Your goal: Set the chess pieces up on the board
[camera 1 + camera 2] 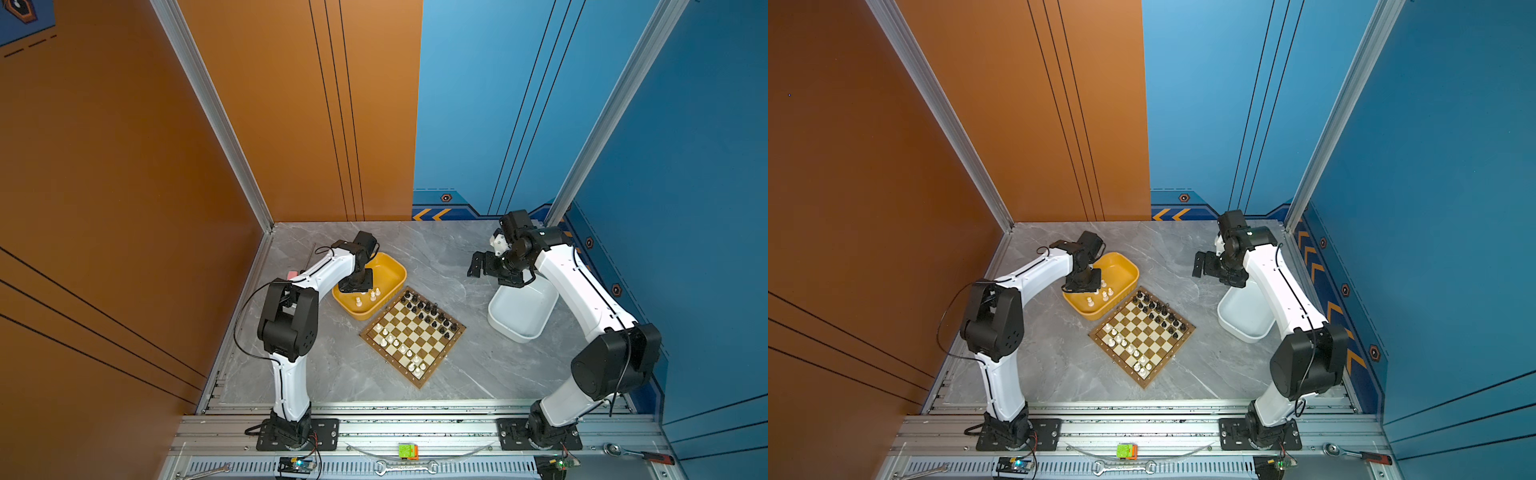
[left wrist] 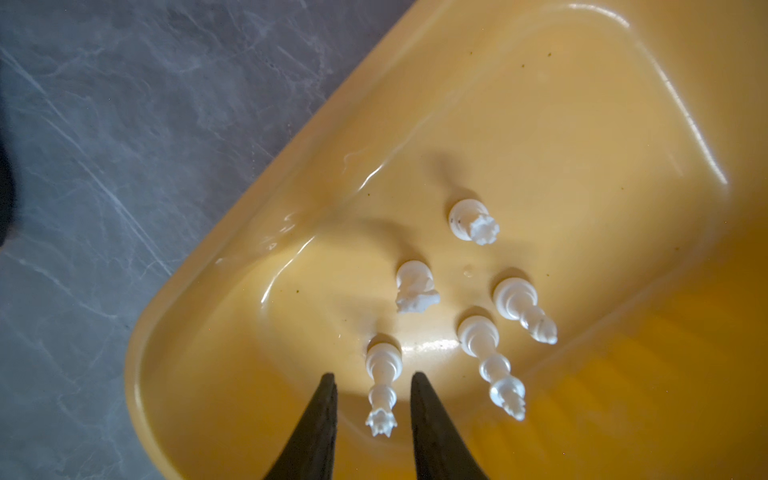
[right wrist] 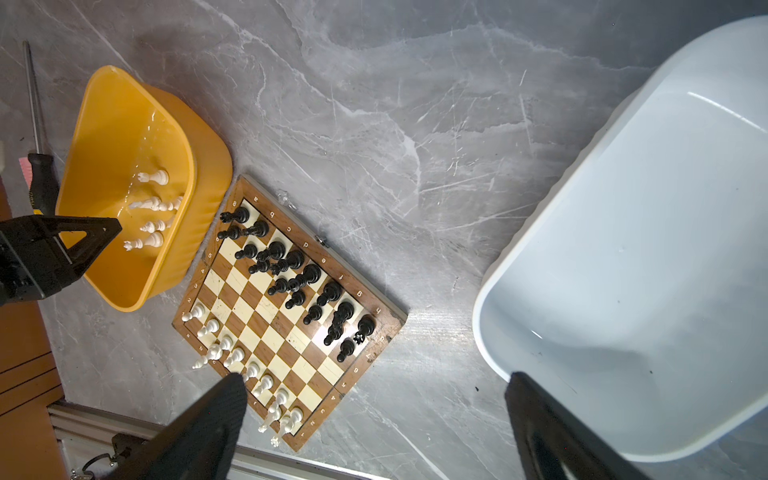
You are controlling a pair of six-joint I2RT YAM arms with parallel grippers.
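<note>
The board (image 1: 419, 383) lies mid-table, with black chess pieces (image 1: 432, 316) along its far-right side and white chess pieces (image 1: 395, 343) along its near-left side. Several more white pieces stand in the yellow tray (image 1: 395, 266) beside it. My left gripper (image 2: 372, 375) hangs inside that tray. Its jaws are open, standing either side of a tall crowned white piece (image 2: 381, 388) with a gap on each side. A knight (image 2: 415, 291), a rook (image 2: 473, 220) and two tall pieces stand nearby. My right gripper (image 3: 376, 375) hovers wide open and empty between the board (image 3: 266, 307) and the white tray (image 3: 648, 257).
The white tray (image 1: 523, 318) at the right holds nothing. A screwdriver (image 3: 35, 124) lies on the table beyond the yellow tray. On the front rail lie a wrench (image 1: 405, 468), a ratchet (image 1: 640, 455) and a small green-and-orange block (image 1: 408, 451).
</note>
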